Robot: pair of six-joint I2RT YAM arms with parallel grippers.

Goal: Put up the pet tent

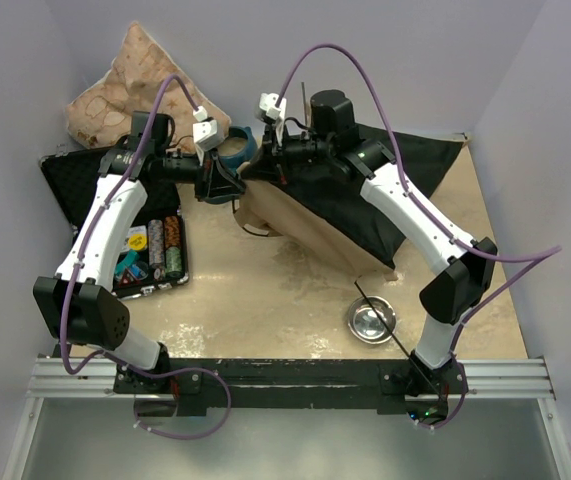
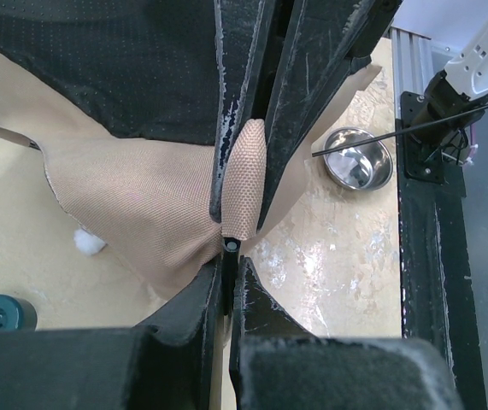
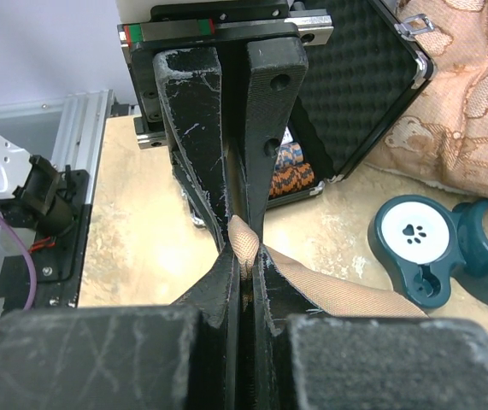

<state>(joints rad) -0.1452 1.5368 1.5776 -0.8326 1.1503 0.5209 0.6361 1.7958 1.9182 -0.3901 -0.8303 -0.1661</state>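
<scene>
Top view: pet tent lies collapsed at frame centre, with tan fabric toward left and black lining spread toward upper right. Left gripper and right gripper meet tip to tip at tent's upper-left edge, each clenched on same tan fabric fold. White pom-pom on table, touching fabric edge, left of frame in left wrist view. Steel bowl lower right, thin dark rod across it. Patterned pillow upper left. Open case at left. Teal paw-print object near grippers.
</scene>
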